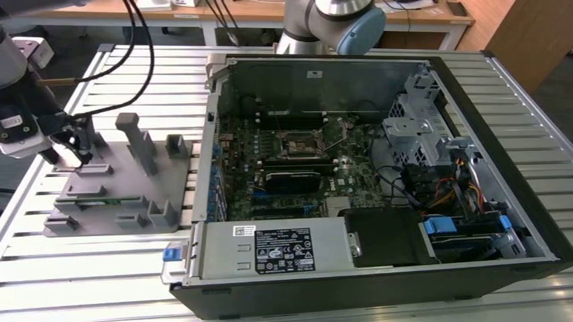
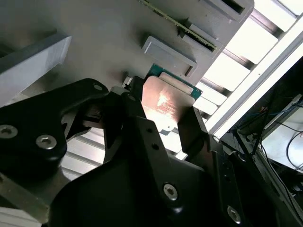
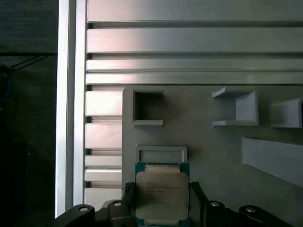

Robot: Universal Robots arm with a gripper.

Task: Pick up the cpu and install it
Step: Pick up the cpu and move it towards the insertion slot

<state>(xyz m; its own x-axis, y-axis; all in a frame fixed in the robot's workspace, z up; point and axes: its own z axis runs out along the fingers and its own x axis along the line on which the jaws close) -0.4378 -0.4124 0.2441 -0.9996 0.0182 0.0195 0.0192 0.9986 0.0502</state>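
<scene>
Two black fingers [image 3: 129, 197] of the hand [image 3: 162, 204] sit hard against opposite edges of the cpu [image 3: 162, 191], a small flat square chip with a pale silver metal top and a green rim. By the look of both wrist views, the hand is clamped on it. The chip is held metal face up above the grey plastic fixture with upright posts [image 1: 134, 194]. That is likely why the hand stands straight above it and pinches the sides, so no finger presses on the top. In the exterior view the hand hangs over the fixture's end toward that view's left, on the slatted aluminium surface [image 1: 107, 268]. Well apart, toward the exterior view's right, the open black computer case [image 1: 376, 298] lies on its side. The square processor socket [image 1: 300, 141] on its green motherboard [image 1: 351, 161] therefore faces upward. The chip has left its seat.
</scene>
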